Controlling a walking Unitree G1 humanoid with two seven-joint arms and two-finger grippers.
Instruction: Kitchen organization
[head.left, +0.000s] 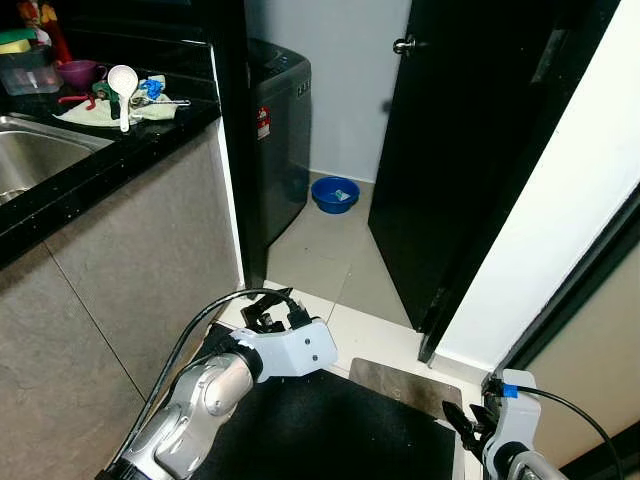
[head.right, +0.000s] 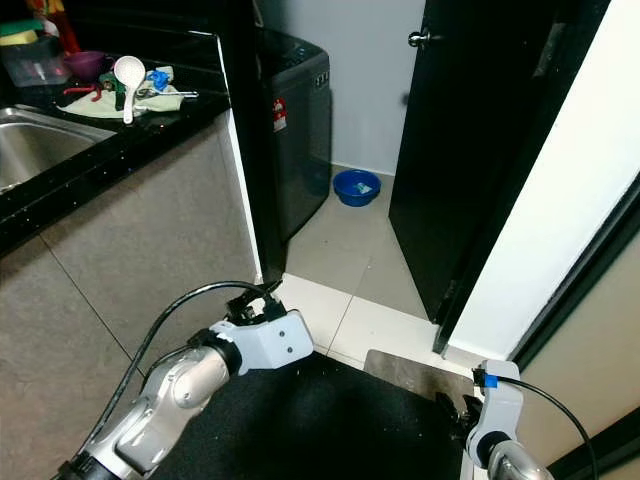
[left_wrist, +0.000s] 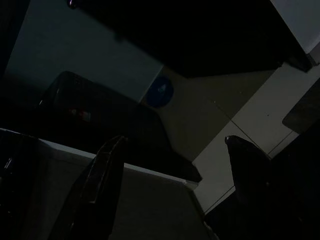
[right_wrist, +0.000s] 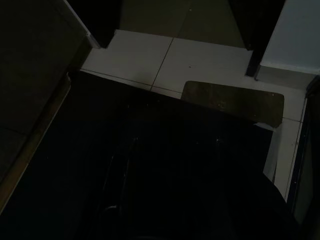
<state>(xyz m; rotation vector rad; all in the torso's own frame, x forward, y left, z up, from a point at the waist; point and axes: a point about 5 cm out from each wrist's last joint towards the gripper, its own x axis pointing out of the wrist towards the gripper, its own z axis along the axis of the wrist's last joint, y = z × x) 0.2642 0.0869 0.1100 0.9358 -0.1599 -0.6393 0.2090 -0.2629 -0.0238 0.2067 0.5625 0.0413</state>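
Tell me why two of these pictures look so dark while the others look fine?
Left and right eye views: evenly lit and sharp, the white spoon and blue basin crisp. Left wrist view: heavily underexposed, the basin dim. Right wrist view: mostly black shadow, pale floor tiles faintly lit.

Left claw (left_wrist: 170, 170) raised, fingers apart; right arm low

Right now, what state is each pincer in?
Left pincer: open, two black fingers spread apart, holding nothing.
Right pincer: open, fingers apart, holding nothing.
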